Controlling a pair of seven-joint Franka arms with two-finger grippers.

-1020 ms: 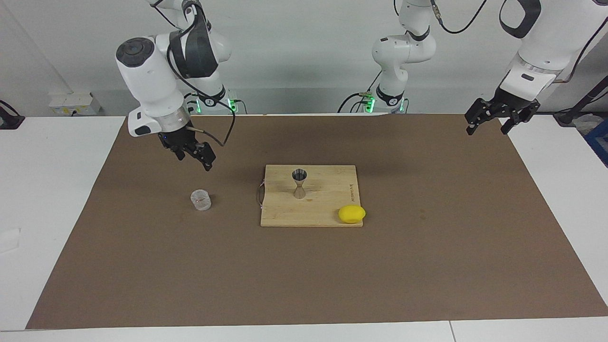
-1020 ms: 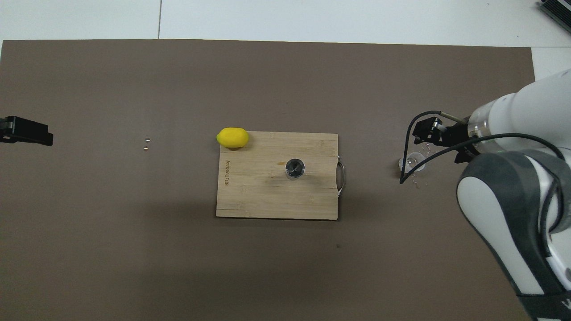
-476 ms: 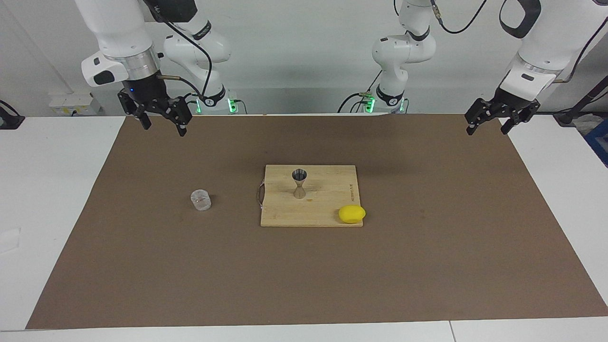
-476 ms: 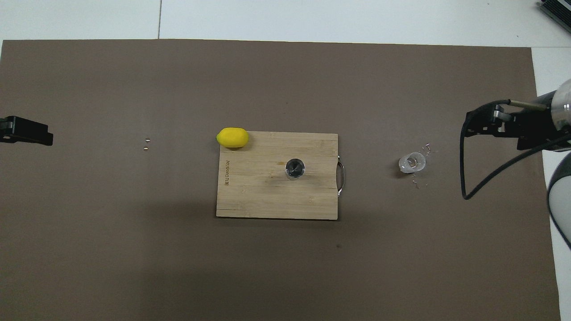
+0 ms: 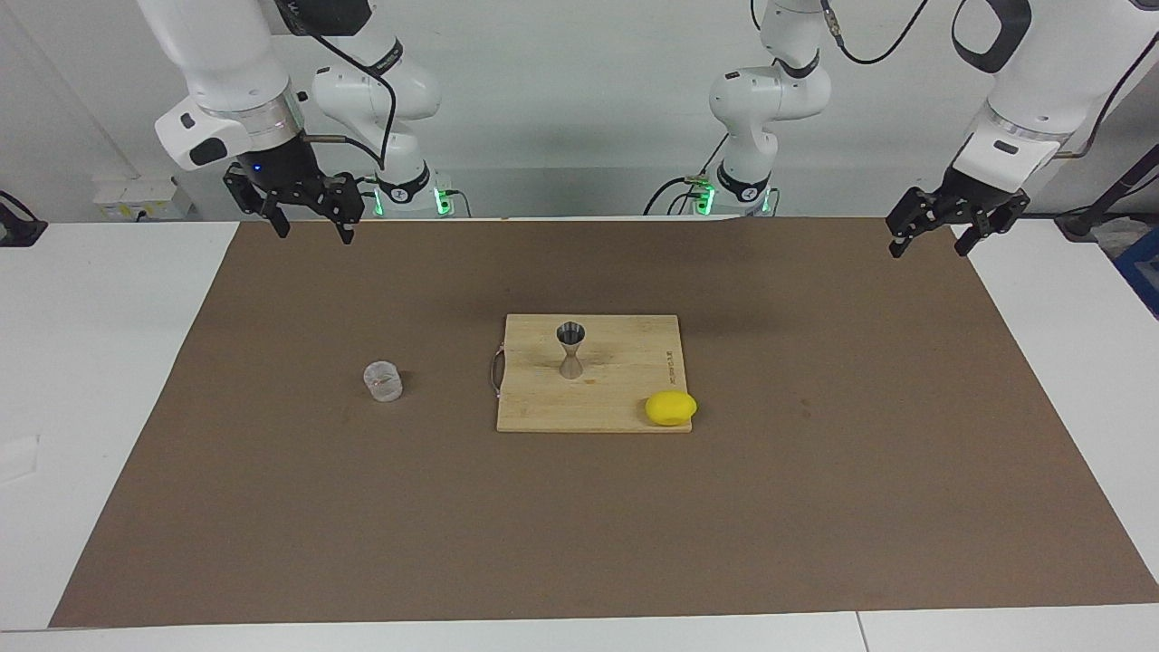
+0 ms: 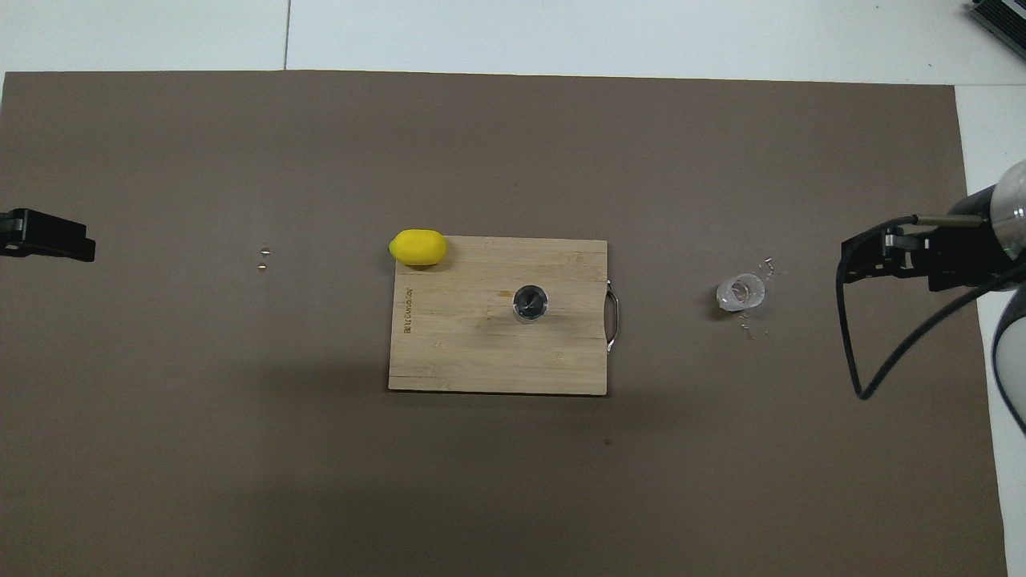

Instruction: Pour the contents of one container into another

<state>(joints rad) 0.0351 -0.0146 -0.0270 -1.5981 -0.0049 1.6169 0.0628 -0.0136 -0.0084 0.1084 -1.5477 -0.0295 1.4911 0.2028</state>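
The clear ribbed tumbler (image 5: 383, 380) (image 6: 741, 292) stands upright on the brown mat, beside the board toward the right arm's end. The steel hourglass jigger (image 5: 570, 349) (image 6: 530, 303) stands upright in the middle of the wooden board (image 5: 625, 398) (image 6: 465, 353). My right gripper (image 5: 314, 235) (image 6: 862, 260) hangs open and empty in the air over the mat toward the right arm's end, well apart from the tumbler. My left gripper (image 5: 928, 252) (image 6: 48, 244) waits open and empty over the mat at the left arm's end.
A yellow lemon (image 5: 671, 407) (image 6: 418, 247) lies at the board's corner farthest from the robots, toward the left arm's end. Small bright bits (image 6: 749, 328) lie scattered around the tumbler. Two tiny specks (image 6: 263, 260) sit on the mat toward the left arm's end.
My right gripper has risen from just above the tumbler and drawn away toward the right arm's end of the mat. The tumbler, jigger and left arm have not moved.
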